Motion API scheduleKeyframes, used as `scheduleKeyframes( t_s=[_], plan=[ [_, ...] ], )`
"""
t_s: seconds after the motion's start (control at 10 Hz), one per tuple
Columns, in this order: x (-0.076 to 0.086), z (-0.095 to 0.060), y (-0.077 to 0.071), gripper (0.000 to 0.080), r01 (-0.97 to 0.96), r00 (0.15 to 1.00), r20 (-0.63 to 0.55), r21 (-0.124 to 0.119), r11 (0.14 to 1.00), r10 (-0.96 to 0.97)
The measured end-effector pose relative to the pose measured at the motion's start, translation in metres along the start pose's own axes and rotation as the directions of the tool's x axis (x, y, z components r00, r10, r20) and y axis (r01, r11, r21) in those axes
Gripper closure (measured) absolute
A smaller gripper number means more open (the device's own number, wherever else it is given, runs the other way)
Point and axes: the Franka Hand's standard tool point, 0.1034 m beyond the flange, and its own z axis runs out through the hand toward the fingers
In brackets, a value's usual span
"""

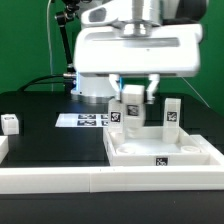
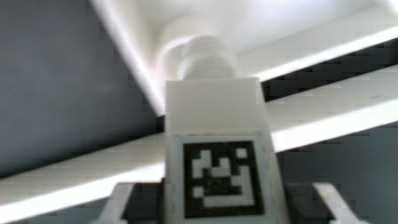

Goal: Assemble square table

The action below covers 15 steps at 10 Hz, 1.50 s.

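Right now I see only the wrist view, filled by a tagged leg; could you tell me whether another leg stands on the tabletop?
Observer: Yes, two other legs stand upright on the tabletop, to the exterior view's left and right of the held leg.
Operator: Thank you. Are any legs lying elsewhere?
Observer: One loose leg sits on the black table near the exterior view's left edge.
Operator: And what else lies nearby?
Observer: The marker board lies flat on the table, to the exterior view's left of the gripper.
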Motion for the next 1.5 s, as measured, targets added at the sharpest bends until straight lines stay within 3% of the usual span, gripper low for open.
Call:
scheduleKeyframes(
  t_s=[0.4,0.5,0.7,0.8,0.9,1.3,1.5],
  plan=[
    [0.0,0.0,0.001,0.0511,0.017,1.0,-0.006,-0.003,1.0,-0.017],
    [-0.006,-0.002,-0.007,0.0511,0.008,1.0,-0.023,0.005,1.0,-0.008],
    [-0.021,-0.003,-0.04,0.0511,0.036,0.999,-0.015,0.027,0.999,-0.036],
    [-0.022,-0.005,-0.055,0.0511,0.089,0.996,-0.02,0.035,0.995,-0.088],
    [-0.021,-0.004,-0.06,0.0511,0.148,0.989,-0.026,0.034,0.988,-0.148],
    [-0.021,-0.002,-0.059,0.0511,0.148,0.988,-0.046,0.032,0.988,-0.147],
    [-0.022,-0.004,-0.067,0.0511,0.159,0.986,-0.067,0.039,0.987,-0.156]
  ],
)
